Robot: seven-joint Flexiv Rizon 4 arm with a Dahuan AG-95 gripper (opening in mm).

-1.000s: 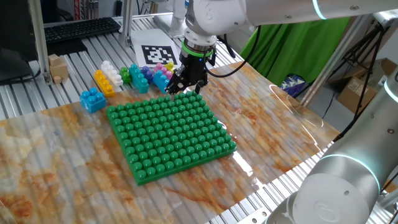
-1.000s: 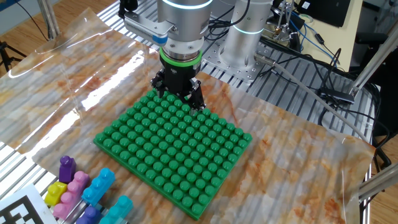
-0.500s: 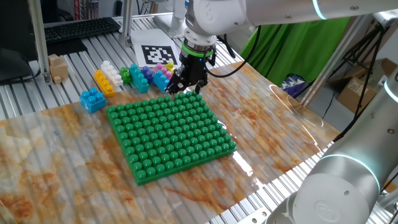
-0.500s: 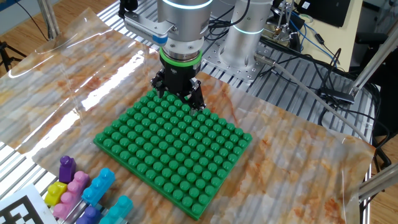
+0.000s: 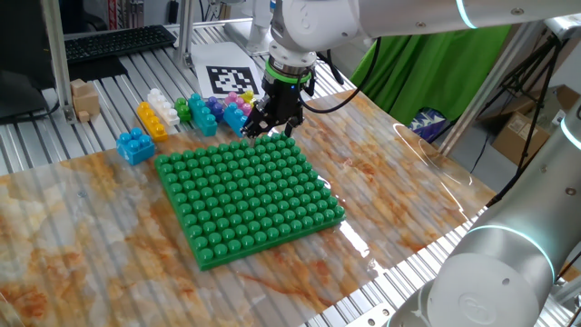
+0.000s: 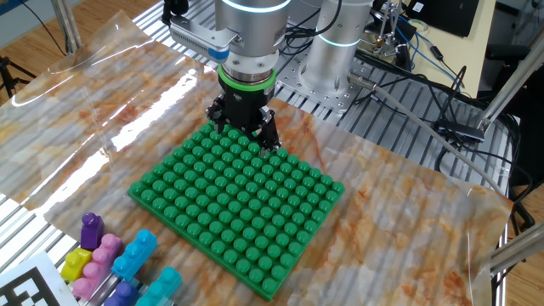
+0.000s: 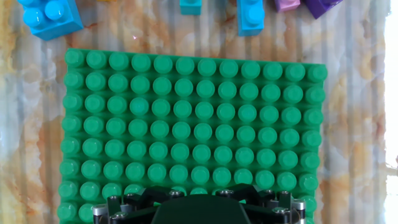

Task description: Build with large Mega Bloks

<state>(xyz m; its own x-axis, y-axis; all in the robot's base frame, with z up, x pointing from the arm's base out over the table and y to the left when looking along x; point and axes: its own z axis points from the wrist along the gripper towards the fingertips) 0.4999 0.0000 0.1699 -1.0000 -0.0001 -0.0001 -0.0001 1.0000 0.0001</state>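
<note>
- gripper (image 5: 269, 128) points down, jaws spread wide, nothing between them; hovers at one edge of the green baseplate (image 5: 245, 195), the edge toward the arm's base in the other fixed view (image 6: 240, 136)
- hand view: only the black gripper body shows at bottom; fingertips out of frame; baseplate (image 7: 193, 134) fills most of the view, no bricks on it
- Mega Bloks lie loose off the baseplate, on the table beyond its far edge
- one fixed view: blue brick (image 5: 135, 145) alone near baseplate corner; yellow brick (image 5: 152, 119) and white brick (image 5: 162, 103) side by side; green brick (image 5: 184, 111) next, then a tight cluster of blue, purple, pink pieces (image 5: 221, 111) partly behind the gripper
- other fixed view: purple brick (image 6: 91, 230) upright, pink brick (image 6: 100, 256), light blue bricks (image 6: 134, 253) near the bottom left
- marker tag board (image 5: 229, 79) behind the bricks
- table cover (image 5: 82, 218) is marbled orange sheet
</note>
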